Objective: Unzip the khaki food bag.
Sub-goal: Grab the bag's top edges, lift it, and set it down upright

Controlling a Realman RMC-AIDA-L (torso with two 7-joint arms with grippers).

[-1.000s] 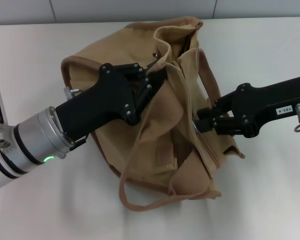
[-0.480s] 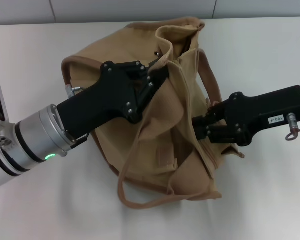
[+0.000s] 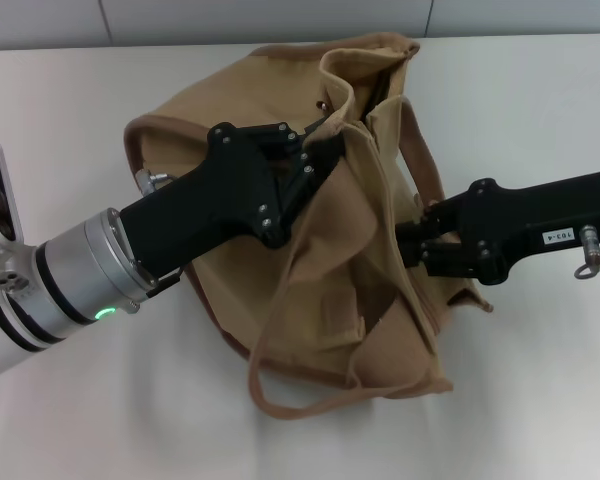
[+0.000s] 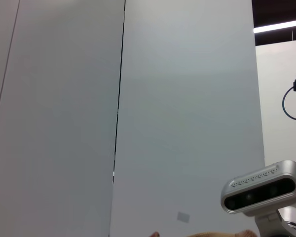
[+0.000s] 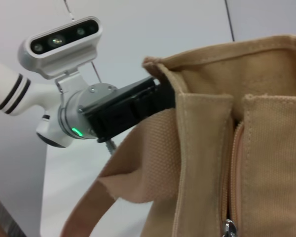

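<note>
Head view: bag (image 3: pixel 330 270) lies slumped mid-worktop (image 3: pixel 70 110), mouth end toward the far edge, zip line running roughly near-to-far along its upper face. Left end effector (image 3: pixel 325 150) comes in from the near left and is closed on the fabric at the far end of the opening, just beside the mouth. Right end effector (image 3: pixel 405 243) comes in from the right, tips buried in the fold right at the zip line about midway along the bag; cloth hides the tips, so I cannot tell its opening or whether it is pinched on the pull. Right is the arm nearer the pull; the zip's long axis runs from the left's anchor point toward the near end, so the coming pull looks to be along that line, away from the left. Left wrist view: only a wall and a head-type camera unit; nothing of use. Right wrist view: zip (image 5: pixel 235 163) open here above the pull, pull (image 5: pixel 230 228) at frame edge, left end effector (image 5: pixel 163 96) beyond, on the bag rim.
</note>
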